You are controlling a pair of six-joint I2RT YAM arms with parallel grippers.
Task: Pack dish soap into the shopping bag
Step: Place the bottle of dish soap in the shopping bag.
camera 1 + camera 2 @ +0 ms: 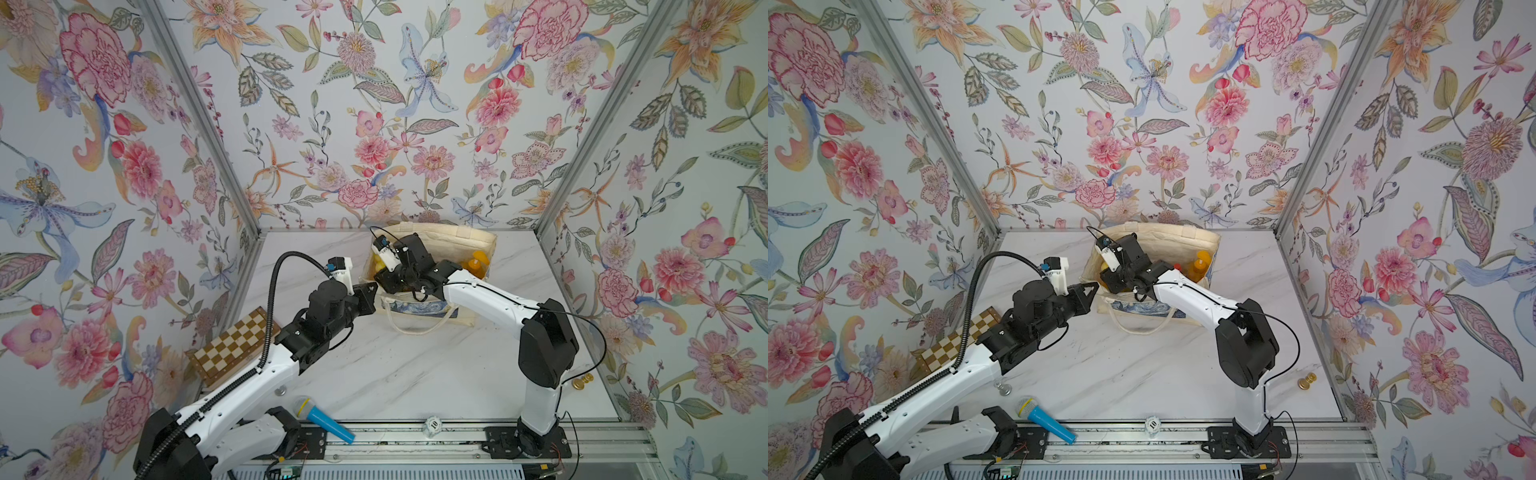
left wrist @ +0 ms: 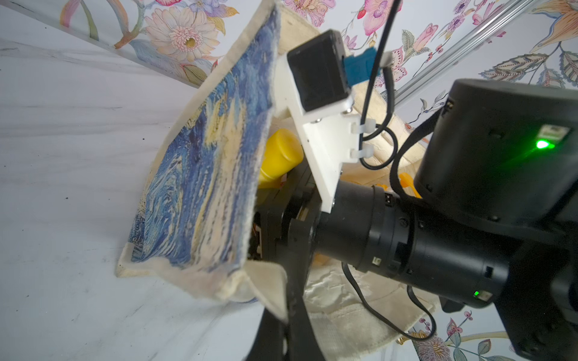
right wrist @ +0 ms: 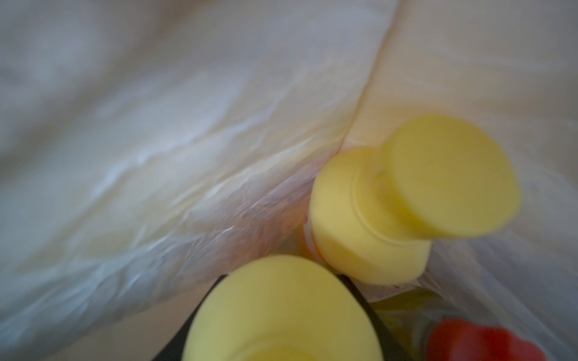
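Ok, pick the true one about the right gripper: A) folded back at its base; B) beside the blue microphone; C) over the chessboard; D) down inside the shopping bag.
D: in both top views the right gripper is sunk in the mouth of the shopping bag, and its wrist view shows yellow-capped bottles against the cream lining.

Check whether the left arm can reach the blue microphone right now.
Probably not yet: the left tool looks shut on the shopping bag's rim, away from the microphone. Nothing covers the microphone near that arm's base, so it must let go first.
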